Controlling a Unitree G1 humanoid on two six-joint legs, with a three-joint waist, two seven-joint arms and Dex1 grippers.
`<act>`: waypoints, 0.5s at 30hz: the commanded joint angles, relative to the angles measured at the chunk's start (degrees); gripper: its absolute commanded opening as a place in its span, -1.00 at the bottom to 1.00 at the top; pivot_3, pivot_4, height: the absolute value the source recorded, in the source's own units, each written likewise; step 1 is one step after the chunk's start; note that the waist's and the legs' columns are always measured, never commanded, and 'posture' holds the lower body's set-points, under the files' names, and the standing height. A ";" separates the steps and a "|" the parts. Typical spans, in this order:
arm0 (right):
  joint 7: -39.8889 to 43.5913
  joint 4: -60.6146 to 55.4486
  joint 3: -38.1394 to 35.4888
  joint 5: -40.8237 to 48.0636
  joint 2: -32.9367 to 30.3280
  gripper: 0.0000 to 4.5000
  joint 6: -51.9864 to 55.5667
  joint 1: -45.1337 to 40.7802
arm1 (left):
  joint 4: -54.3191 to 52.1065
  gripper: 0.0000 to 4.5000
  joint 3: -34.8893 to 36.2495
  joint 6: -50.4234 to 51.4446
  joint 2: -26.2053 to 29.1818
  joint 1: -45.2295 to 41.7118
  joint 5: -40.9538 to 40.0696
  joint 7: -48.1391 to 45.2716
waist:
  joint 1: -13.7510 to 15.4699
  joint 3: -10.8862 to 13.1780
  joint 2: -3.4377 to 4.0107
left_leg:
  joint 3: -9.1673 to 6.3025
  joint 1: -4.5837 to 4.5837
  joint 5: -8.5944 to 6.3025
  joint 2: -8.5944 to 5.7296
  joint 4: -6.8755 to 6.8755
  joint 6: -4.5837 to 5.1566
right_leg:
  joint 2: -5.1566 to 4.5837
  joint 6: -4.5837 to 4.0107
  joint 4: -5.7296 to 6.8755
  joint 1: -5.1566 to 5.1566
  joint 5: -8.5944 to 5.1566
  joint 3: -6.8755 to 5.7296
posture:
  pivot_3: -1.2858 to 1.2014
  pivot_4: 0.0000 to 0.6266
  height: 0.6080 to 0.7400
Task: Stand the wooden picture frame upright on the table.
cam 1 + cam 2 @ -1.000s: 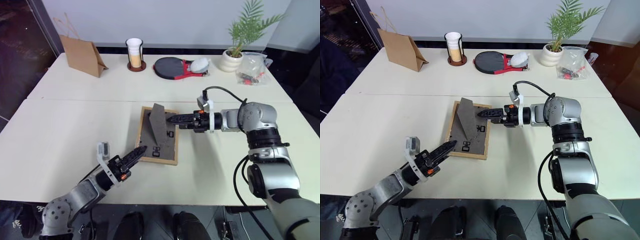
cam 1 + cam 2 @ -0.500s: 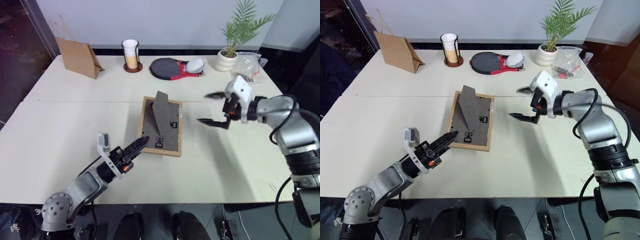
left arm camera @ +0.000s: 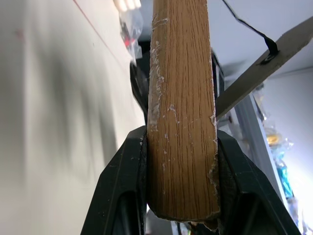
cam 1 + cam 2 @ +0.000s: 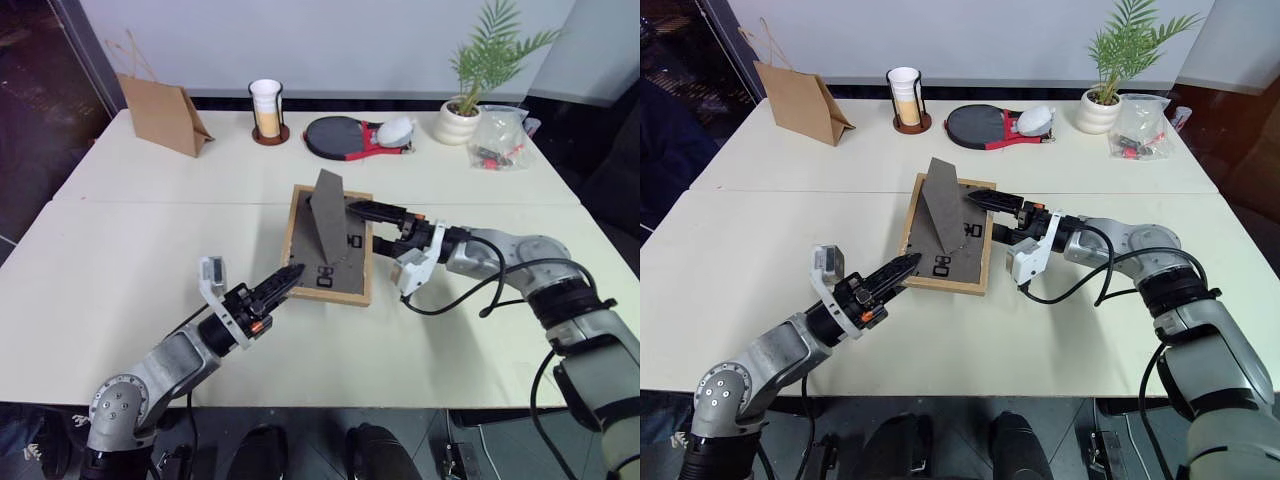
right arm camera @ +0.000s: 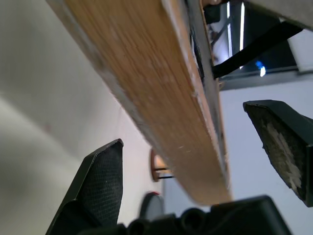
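Note:
The wooden picture frame (image 4: pixel 345 262) is held face down above mid-table (image 4: pixel 120 270), its dark grey back up and its fold-out stand (image 4: pixel 326 215) raised. My left gripper (image 4: pixel 292 273) is shut on the frame's near left corner. In the left wrist view the wood edge (image 3: pixel 181 107) sits pinched between both fingers (image 3: pixel 122 186). My right gripper (image 4: pixel 366 222) is open at the frame's right side, one finger over the back panel and one outside the rim. In the right wrist view the wood edge (image 5: pixel 146 83) runs between the spread fingertips (image 5: pixel 102 171).
Along the far edge stand a brown paper bag (image 4: pixel 160 112), a cup in a wire holder (image 4: pixel 267 110), a black paddle (image 4: pixel 335 135), a potted plant (image 4: pixel 465 110) and a clear plastic bag (image 4: pixel 500 140). A seam (image 4: pixel 150 202) crosses the table.
My right gripper left the frame, swung out to the right and turned over, then came back open to the frame's right edge. My left gripper rose slightly, still shut on the corner.

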 commanded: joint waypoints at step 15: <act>-17.28 5.51 9.96 -9.26 0.14 -0.53 0.79 -7.99 | -3.36 -0.52 -0.97 -1.44 0.39 2.36 0.38 -2.36 | -0.06 0.00 0.00 | -0.01 0.60 -0.18 -0.01 -0.03 0.32 | -0.03 -0.01 -0.05 0.62 -0.01 0.00 | 0.03 -0.52 1.00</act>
